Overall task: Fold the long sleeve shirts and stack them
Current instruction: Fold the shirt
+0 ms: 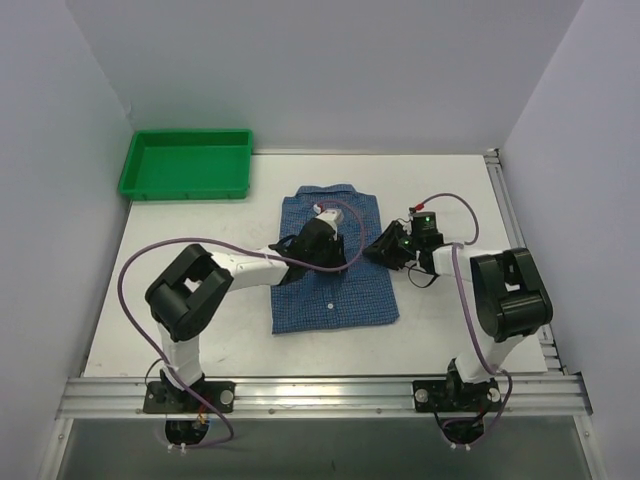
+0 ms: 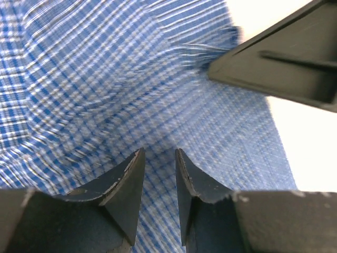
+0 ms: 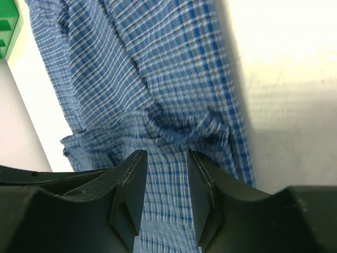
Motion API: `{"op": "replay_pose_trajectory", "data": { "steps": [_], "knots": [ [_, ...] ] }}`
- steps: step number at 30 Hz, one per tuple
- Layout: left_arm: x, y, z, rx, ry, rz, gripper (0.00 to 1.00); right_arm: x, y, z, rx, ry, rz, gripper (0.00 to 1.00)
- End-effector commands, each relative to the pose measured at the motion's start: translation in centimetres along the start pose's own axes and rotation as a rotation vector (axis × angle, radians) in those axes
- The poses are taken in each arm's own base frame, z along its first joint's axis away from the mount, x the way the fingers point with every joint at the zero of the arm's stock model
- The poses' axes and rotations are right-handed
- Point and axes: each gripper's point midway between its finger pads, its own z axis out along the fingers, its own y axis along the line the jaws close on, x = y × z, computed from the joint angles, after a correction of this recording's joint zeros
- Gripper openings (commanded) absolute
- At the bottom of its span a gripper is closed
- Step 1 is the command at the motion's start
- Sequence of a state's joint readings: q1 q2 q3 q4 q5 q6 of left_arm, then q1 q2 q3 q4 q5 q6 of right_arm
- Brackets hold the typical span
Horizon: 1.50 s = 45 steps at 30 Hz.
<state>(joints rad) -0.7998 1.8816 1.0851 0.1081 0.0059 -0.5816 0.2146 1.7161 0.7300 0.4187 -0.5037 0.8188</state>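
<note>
A blue fine-checked long sleeve shirt (image 1: pixel 335 290) lies folded into a rectangle at the table's middle, collar toward the back. My left gripper (image 1: pixel 335 250) hovers low over the shirt's centre. Its jaws (image 2: pixel 159 153) stand a little apart, with flat cloth (image 2: pixel 105 79) showing through the gap and nothing pinched. My right gripper (image 1: pixel 376 250) sits at the shirt's right edge. Those jaws (image 3: pixel 167 155) are open over the cloth (image 3: pixel 131 63), which puckers just beyond the tips. In the left wrist view one finger of the right gripper (image 2: pixel 279 68) shows at the cloth's bunched edge.
A green plastic tray (image 1: pixel 185 165) stands at the back left; its corner (image 3: pixel 8 26) shows in the right wrist view. Bare white table (image 1: pixel 450 320) surrounds the shirt. Walls close in on the left, back and right.
</note>
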Motion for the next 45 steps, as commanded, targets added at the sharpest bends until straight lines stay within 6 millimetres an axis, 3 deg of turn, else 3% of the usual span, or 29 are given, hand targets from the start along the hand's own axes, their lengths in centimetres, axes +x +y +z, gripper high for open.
{"op": "replay_pose_trajectory", "data": {
  "steps": [1,5,6,8,13,17,18,20,21,22,23,24,28,30,32,36,40,42,43,45],
  "knots": [
    [-6.5,-5.5,-4.9,0.155,-0.197,0.038,0.4,-0.8,2.0,-2.4,-0.035,-0.047,-0.071,0.37],
    [-8.9,-4.6,-9.0,0.118,-0.261,0.005,0.46,1.5,4.2,-4.1,-0.068,-0.004,-0.13,0.37],
    [-8.6,-2.9,-9.4,0.071,-0.239,-0.014,0.47,2.0,5.2,-4.6,-0.087,-0.002,-0.15,0.38],
    [-8.7,-1.6,-10.6,0.042,-0.237,-0.03,0.48,4.5,6.7,-4.7,-0.109,0.04,-0.186,0.38],
    [-4.6,5.4,-11.7,-0.07,-0.165,-0.167,0.47,9.5,10.6,-4.6,-0.209,0.106,-0.232,0.38],
    [-3.7,8.5,-10.9,-0.109,-0.183,-0.218,0.43,12.7,13.5,-3.0,-0.276,0.167,-0.274,0.38],
    [-3.7,8.5,-10.5,-0.091,-0.179,-0.214,0.42,14.3,13.1,-2.1,-0.261,0.207,-0.282,0.38],
    [-3.5,9.7,-9.0,-0.112,-0.153,-0.226,0.4,15.0,13.0,-1.1,-0.263,0.217,-0.274,0.38],
    [-3.8,9.7,-8.4,-0.107,-0.154,-0.226,0.39,15.7,11.3,-0.1,-0.218,0.232,-0.262,0.38],
    [-2.9,10.5,-7.1,-0.121,-0.116,-0.236,0.38,16.0,10.5,0.3,-0.2,0.237,-0.244,0.38],
    [-3.5,10.9,-6.6,-0.126,-0.122,-0.246,0.36,16.2,9.9,0.6,-0.198,0.233,-0.24,0.38],
    [-3.6,11.2,-6.1,-0.129,-0.123,-0.259,0.35,16.8,7.9,1.1,-0.15,0.246,-0.229,0.38],
    [-2.5,12.9,-4.1,-0.152,-0.069,-0.301,0.29,17.4,3.9,0.8,-0.074,0.264,-0.198,0.37],
    [-2.2,13.5,-3.9,-0.164,-0.067,-0.307,0.24,17.0,3.6,-0.1,-0.077,0.251,-0.197,0.37],
    [-2.2,13.6,-3.9,-0.165,-0.068,-0.316,0.24,16.7,2.7,-1.0,-0.063,0.252,-0.2,0.37],
    [-3.3,12.2,-4.6,-0.116,-0.085,-0.322,0.27,15.4,4.7,-3.3,-0.129,0.232,-0.246,0.38],
    [-6.3,8.5,-8.7,-0.033,-0.174,-0.304,0.41,14.3,6.5,-5.5,-0.195,0.234,-0.273,0.38],
    [-5.7,7.3,-10.3,-0.026,-0.16,-0.301,0.49,14.1,7.2,-6.8,-0.222,0.237,-0.287,0.38],
    [-6.3,6.2,-11.9,-0.009,-0.193,-0.288,0.51,14.1,7.1,-7.2,-0.224,0.238,-0.307,0.38],
    [-3.9,4.4,-12.8,0.02,-0.156,-0.269,0.55,14.5,7.2,-8.1,-0.229,0.268,-0.322,0.38]
  ]
}}
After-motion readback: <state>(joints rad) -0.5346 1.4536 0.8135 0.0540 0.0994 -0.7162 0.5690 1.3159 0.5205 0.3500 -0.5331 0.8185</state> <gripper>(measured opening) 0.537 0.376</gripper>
